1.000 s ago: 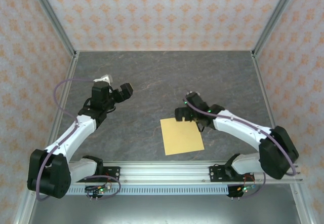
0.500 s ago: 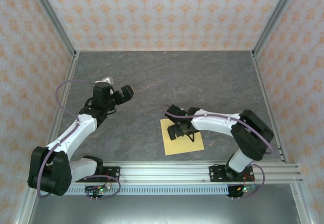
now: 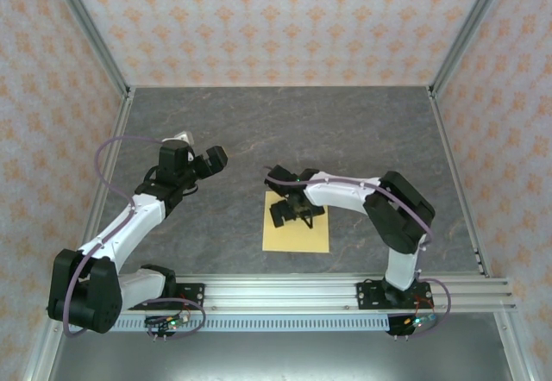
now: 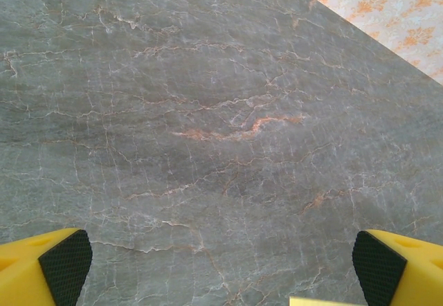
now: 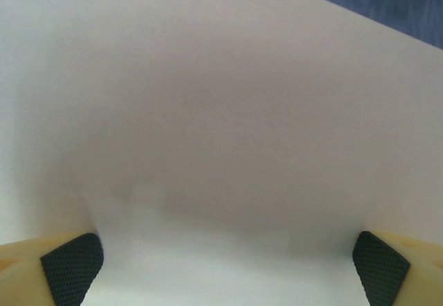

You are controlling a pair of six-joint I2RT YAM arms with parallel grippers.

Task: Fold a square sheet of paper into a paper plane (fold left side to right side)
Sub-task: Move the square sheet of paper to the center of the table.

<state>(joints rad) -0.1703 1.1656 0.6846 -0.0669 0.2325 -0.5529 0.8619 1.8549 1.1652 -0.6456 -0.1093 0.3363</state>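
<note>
One grey marble-veined tabletop (image 3: 362, 131) carries two white-and-black arms. Since a second ago the right arm (image 3: 345, 193) has swung from 3 o'clock towards the table's middle with its elbow folded sharply, while the left arm (image 3: 129, 221) keeps the same pose at 9 o'clock. The single square sheet of yellow-orange paper (image 3: 297, 236) has slid leftwards with that swing and turned, so its edges now run squarer to the aluminium rail (image 3: 285, 290). It lies flat at about 6 o'clock of the table's centre, just beyond the rail. The right gripper (image 3: 291, 212), formerly at the sheet's 1 o'clock corner, now sits low over its far half with jaws spread wide. In its wrist view the sheet looks pale and close between two black textured pads (image 5: 379, 263); whether they touch it cannot be told. The left gripper (image 3: 211, 159) is equally wide and holds nothing, its two pads (image 4: 66, 264) above bare tabletop, well apart from the sheet.
</note>
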